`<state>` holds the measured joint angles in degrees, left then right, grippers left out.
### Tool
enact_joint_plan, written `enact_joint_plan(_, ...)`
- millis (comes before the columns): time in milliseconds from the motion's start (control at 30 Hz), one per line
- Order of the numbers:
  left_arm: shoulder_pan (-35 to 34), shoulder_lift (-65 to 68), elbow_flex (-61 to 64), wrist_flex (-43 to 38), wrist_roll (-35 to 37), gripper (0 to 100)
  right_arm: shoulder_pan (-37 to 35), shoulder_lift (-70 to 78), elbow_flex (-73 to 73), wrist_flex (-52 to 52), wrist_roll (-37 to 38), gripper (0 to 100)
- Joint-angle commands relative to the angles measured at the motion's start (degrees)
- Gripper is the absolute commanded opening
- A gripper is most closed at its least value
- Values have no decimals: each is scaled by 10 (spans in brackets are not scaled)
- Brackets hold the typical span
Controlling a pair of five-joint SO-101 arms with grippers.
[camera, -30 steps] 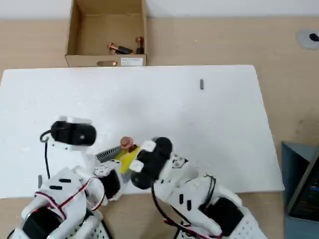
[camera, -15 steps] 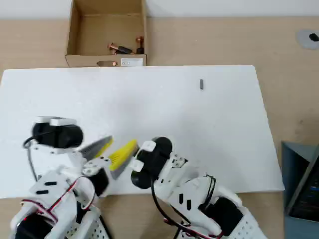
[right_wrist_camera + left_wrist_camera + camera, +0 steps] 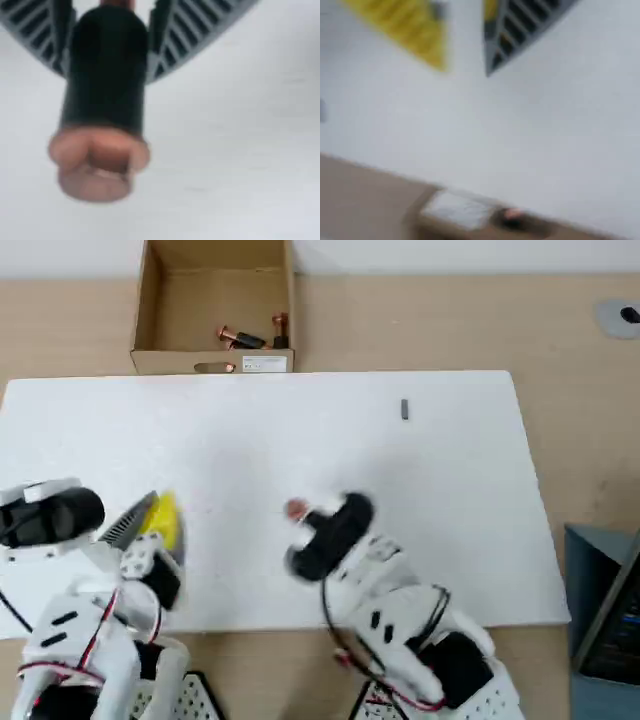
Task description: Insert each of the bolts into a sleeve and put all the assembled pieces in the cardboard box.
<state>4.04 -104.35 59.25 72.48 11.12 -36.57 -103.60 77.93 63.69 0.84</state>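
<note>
Inside cardboard box (image 3: 190,305), perhaps two assemblies (image 3: 243,338)

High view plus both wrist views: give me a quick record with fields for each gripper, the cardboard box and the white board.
left gripper: open, empty, over the white board
right gripper: shut on a black sleeve with a copper bolt in it
cardboard box: open-topped, beyond the board, holding assembled pieces
loose on board: small grey piece
</note>
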Motion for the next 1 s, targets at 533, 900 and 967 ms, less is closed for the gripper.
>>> enact_joint_plan(533,-72,-2,325,-190,-143,2,203,-62,-189,117,-40,9)
enact_joint_plan(900,-73,-2,377,-198,-159,2,200,220,-424,115,-40,9)
enact_joint_plan(967,-73,-2,377,-198,-159,2,199,287,-478,115,-40,9)
